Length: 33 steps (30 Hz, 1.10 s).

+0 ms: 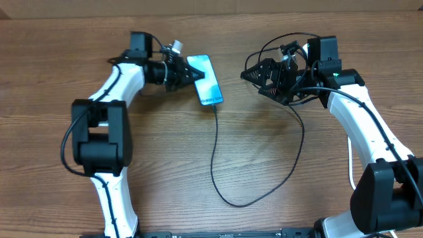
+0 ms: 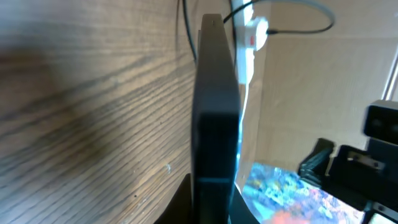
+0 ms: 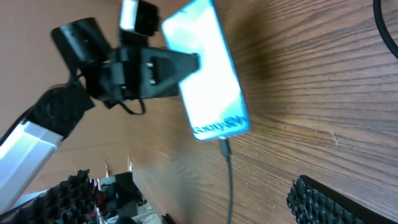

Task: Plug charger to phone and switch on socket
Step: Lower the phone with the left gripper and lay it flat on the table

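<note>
The left gripper (image 1: 177,70) is clamped on the phone (image 1: 205,80), pinching it near the middle of its long left side, seemingly across front and back, since the left wrist view looks straight along the thin edge. The phone is held tilted in the air, left of centre above the table (image 1: 158,165). It is rigid, smooth and glassy, so it would likely slip or twist in a narrow pinch, though the hold near the middle should help steady it. The charger (image 1: 215,152) appears plugged into the phone's near end; its thin, limp cable loops toward the right arm and could drag the light phone if snagged. The right gripper (image 1: 264,79) stands wide open, holding nothing. The socket (image 2: 252,34) lies beyond; its small red switch probably needs one firm, square fingertip press.
</note>
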Tool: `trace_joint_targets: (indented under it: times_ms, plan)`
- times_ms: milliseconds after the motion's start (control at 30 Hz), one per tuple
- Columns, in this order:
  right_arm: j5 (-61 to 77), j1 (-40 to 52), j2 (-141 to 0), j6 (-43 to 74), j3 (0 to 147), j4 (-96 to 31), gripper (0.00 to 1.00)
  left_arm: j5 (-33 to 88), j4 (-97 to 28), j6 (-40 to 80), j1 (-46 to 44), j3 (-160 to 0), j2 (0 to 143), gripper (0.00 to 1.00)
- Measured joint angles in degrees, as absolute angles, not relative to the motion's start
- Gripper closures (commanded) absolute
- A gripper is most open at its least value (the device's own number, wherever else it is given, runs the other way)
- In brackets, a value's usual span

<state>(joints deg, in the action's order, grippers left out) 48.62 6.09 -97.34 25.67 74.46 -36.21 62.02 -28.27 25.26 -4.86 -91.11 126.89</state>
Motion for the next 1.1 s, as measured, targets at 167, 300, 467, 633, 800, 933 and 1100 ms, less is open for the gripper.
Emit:
trace_joint_targets:
  times_ms: [167, 300, 467, 633, 800, 933, 1100]
  plan:
    - [48.4, 6.1, -97.3, 25.6, 74.5, -36.2, 0.0, 60.9, -29.5, 25.5, -6.4, -91.1, 127.7, 0.96]
    - [47.9, 6.1, -97.3, 25.5, 74.5, -36.3, 0.0, 57.5, -32.4, 25.5, -6.8, -91.1, 127.7, 0.96]
    - [47.7, 6.1, -97.3, 25.5, 74.5, -36.5, 0.0, 53.9, -33.9, 25.5, -7.3, -91.1, 127.7, 0.96]
    - [47.7, 6.1, -97.3, 25.5, 74.5, -36.6, 0.0, 53.8, -34.0, 25.5, -7.5, -91.1, 128.9, 0.96]
    - [47.7, 6.1, -97.3, 25.5, 74.5, -36.6, 0.0, 56.5, -34.1, 25.6, -7.5, -91.1, 132.5, 0.96]
    - [47.7, 6.1, -97.3, 25.5, 74.5, -36.6, 0.0, 57.5, -34.0, 25.5, -7.5, -91.1, 134.0, 0.96]
    - [47.6, 6.1, -97.3, 25.5, 74.5, -36.6, 0.0, 57.9, -33.8, 25.5, -7.5, -91.1, 134.1, 0.96]
